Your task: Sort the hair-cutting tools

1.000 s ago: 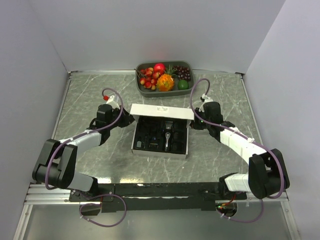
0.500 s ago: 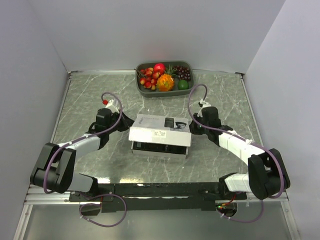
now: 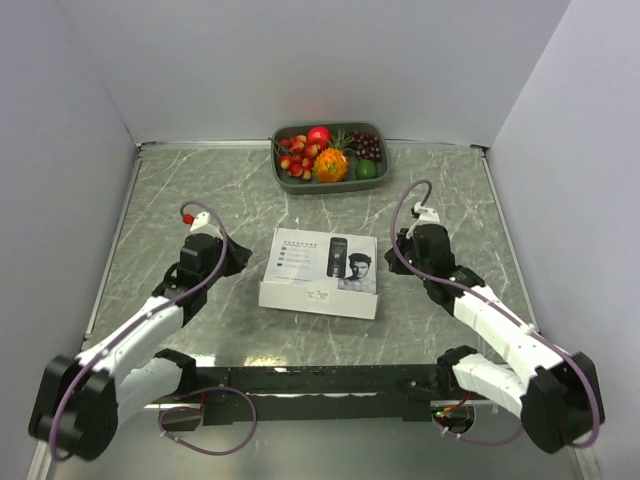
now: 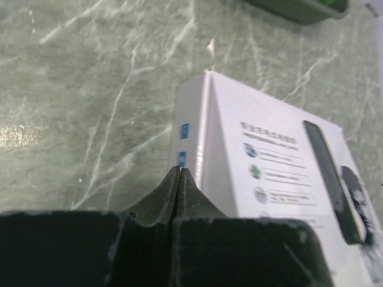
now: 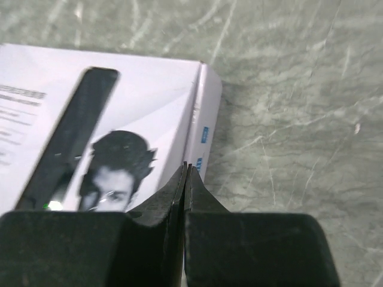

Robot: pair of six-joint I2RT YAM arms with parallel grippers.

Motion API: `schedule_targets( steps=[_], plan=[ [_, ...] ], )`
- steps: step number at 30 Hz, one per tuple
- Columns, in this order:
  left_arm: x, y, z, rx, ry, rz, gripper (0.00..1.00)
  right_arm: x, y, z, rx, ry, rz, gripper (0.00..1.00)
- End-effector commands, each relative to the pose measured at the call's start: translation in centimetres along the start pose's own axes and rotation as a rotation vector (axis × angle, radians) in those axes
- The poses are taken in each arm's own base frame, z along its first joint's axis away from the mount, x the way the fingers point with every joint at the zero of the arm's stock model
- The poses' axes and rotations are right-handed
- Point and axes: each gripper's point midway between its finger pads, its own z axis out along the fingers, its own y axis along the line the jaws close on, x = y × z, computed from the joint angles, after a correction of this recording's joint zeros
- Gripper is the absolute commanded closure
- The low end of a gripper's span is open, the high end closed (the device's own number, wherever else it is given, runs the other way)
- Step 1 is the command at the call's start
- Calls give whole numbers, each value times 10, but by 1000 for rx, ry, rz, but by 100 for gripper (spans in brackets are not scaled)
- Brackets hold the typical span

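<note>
You have the left gripper [image 4: 179, 174] and the right gripper [image 5: 186, 170] pinched shut on nothing, either side of the not yet fully closed white box [image 3: 320, 272]; the hair-cutting tools are hidden from view.

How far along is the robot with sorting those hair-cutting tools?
Looks nearly finished: the white printed cardboard box lies not yet fully closed on the grey marbled table, with no loose tools in sight. Nothing is in hand; the left gripper and right gripper are shut, empty, at the box's ends. Probably only tucking in the front flap to shut the box is left.

a robot lab cell: bare white walls [image 3: 300, 60] enclosing a marble-patterned table [image 3: 190, 195].
</note>
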Motion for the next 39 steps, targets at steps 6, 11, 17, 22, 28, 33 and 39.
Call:
schedule_targets(
  steps=[6, 11, 17, 22, 28, 33, 39],
  plan=[
    [-31, -60, -22, 80, -70, 41, 99, -24, 40, -32, -74, -40, -120, 100],
    [16, -80, -6, 124, 51, 86, 99, 6, 45, -16, -103, 24, -127, 100],
    [75, -64, 13, 65, 185, 88, 99, 59, 36, 0, -92, 143, -101, 100],
    [100, -34, 9, -14, 223, 63, 99, 96, 20, -2, -32, 211, -72, 100],
    [112, -13, 4, -59, 224, 48, 99, 108, 9, -1, 36, 227, -43, 100],
    [80, -42, -12, 29, 147, 24, 97, 74, 18, -15, 27, 126, -55, 100],
    [39, -51, -51, 35, 46, -19, 92, 52, 18, -44, 15, 66, -54, 100]
  ],
)
